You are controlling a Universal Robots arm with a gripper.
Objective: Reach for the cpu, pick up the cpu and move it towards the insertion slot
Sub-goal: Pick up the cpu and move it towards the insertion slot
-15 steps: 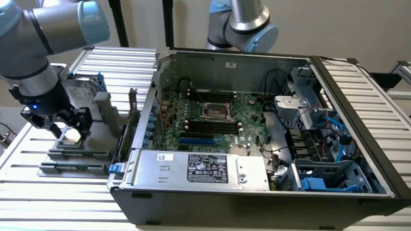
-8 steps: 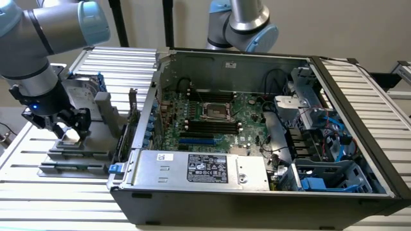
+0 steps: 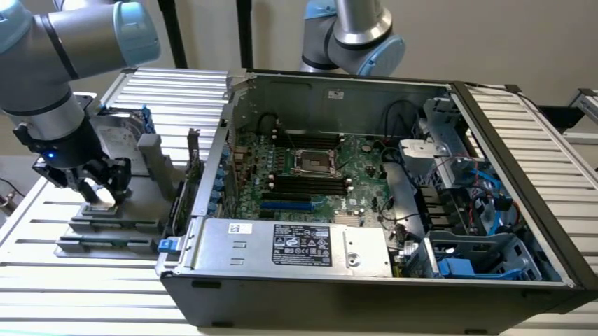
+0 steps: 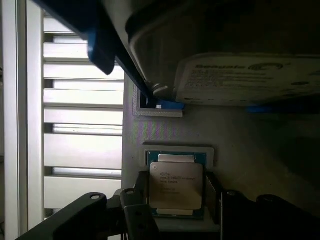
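The cpu (image 4: 176,184), a small square chip with a silver-grey lid and a green rim, lies flat in a recess of a grey holder (image 3: 105,231) at the exterior view's left, outside the computer case. My gripper (image 3: 99,199) is lowered straight onto it. In the wrist view my gripper (image 4: 177,200) has its dark fingers (image 4: 141,192) pressed against two opposite edges of the chip, shut on it. The cpu (image 3: 98,208) is still seated in the holder. The insertion slot (image 3: 313,161), a square socket with a shiny frame and dark centre, sits on the motherboard inside the open case.
An upright silver hard drive (image 4: 240,75) with a blue bracket (image 4: 100,45) stands on the holder just beyond the chip. The case's metal wall (image 3: 220,161) lies between holder and socket. Black memory slots (image 3: 309,185) flank the socket. A second robot arm (image 3: 355,35) stands behind the case.
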